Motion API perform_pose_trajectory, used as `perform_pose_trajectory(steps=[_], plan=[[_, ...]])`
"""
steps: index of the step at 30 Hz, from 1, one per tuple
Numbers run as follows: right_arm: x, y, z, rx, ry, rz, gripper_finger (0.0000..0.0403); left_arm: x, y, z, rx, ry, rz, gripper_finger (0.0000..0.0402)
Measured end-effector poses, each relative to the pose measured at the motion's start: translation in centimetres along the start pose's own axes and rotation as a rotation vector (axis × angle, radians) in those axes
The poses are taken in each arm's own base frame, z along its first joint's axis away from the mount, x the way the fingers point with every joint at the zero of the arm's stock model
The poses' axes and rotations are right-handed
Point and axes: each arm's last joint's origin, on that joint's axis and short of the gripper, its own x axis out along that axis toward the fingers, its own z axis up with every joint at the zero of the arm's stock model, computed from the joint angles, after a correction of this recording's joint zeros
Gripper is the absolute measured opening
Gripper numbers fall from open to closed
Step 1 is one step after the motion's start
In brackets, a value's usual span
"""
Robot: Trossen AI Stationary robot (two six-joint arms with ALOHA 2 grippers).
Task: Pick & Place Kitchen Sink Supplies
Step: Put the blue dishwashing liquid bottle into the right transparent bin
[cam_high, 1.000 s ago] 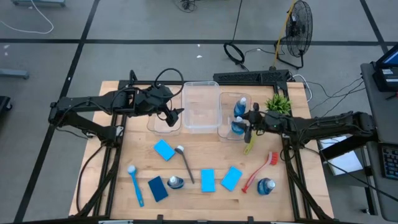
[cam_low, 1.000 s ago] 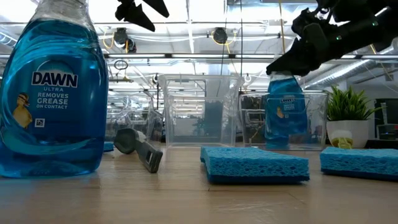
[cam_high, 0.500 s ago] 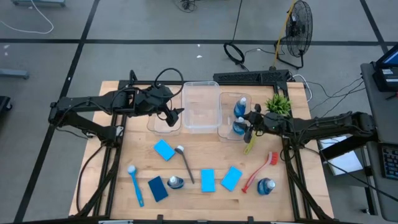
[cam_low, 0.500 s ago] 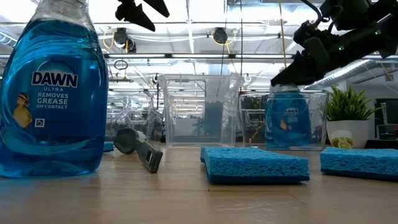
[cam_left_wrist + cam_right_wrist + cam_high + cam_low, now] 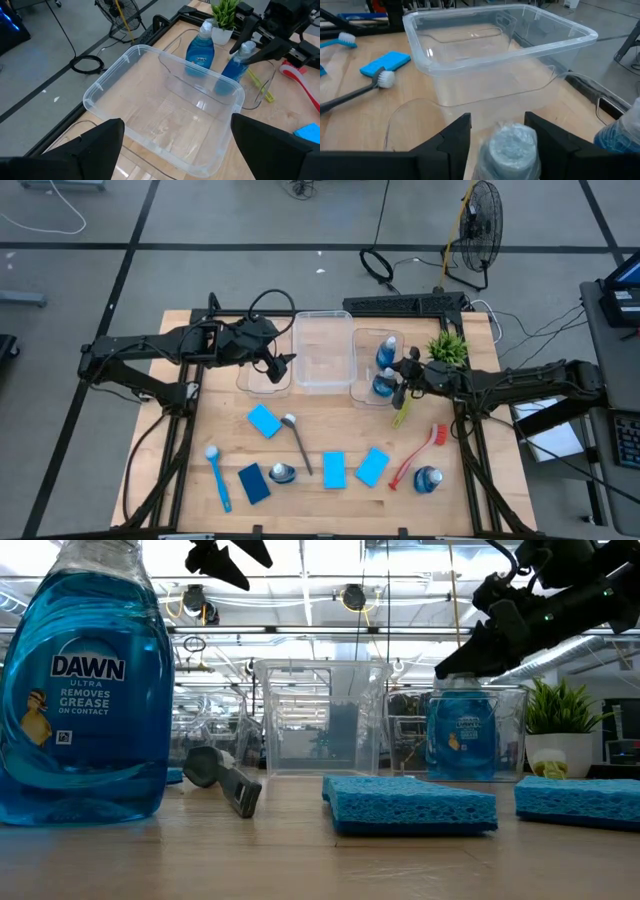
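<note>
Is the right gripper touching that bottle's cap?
Possibly, on one side. The right wrist view shows a clear gap between the right gripper fingers and the bottle cap only on the left side.

A lab: a wooden bench [image 5: 230, 470] on bare concrete, floor cables [image 5: 380, 265], fan [image 5: 483, 220].

Both arms reach inward over the counter [image 5: 230, 442], end effectors raised off its surface.

The left end effector [image 5: 283, 367] hangs at the end of an arm stretched in from the counter's left edge, its two fingers [image 5: 90, 145] spread wide with nothing between them. The right end effector [image 5: 400, 383] comes in from the counter's right edge on a low, nearly straight arm; its fingers [image 5: 454, 134] stand apart, flanking a bottle cap [image 5: 512, 142] without visibly pressing it.
</note>
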Motion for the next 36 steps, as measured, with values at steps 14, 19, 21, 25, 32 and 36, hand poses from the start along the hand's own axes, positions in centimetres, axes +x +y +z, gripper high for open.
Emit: perform_pose_trajectory(steps=[14, 19, 21, 25, 32, 36], plan=[[-2.3, -0.6, 2.9, 0.0, -0.247, -0.031, 0.02, 0.0, 0.0, 0.0, -0.001, -0.001, 0.0, 0.0365], [-3.9, -0.7, 4.4, -0.006, -0.332, -0.019, 0.0193, 0.0, 0.0, 0.0, -0.002, -0.002, -0.001, 0.0365], [-4.3, -0.7, 4.6, -0.014, -0.336, -0.009, 0.019, 0.0, 0.0, 0.0, -0.002, -0.004, -0.001, 0.0365], [-5.0, -0.3, 5.3, -0.015, -0.344, 0.028, 0.0181, 0.0, 0.0, 0.1, -0.005, -0.011, -0.003, 0.0365], [-7.2, 1.4, 7.2, 0.015, -0.183, 0.269, 0.0151, 0.0, -0.1, 0.1, -0.005, -0.011, -0.004, 0.0365], [-9.1, 2.2, 8.5, 0.084, -0.07, 0.462, 0.0131, 0.0, -0.2, 0.1, 0.0, -0.01, -0.008, 0.0365]])
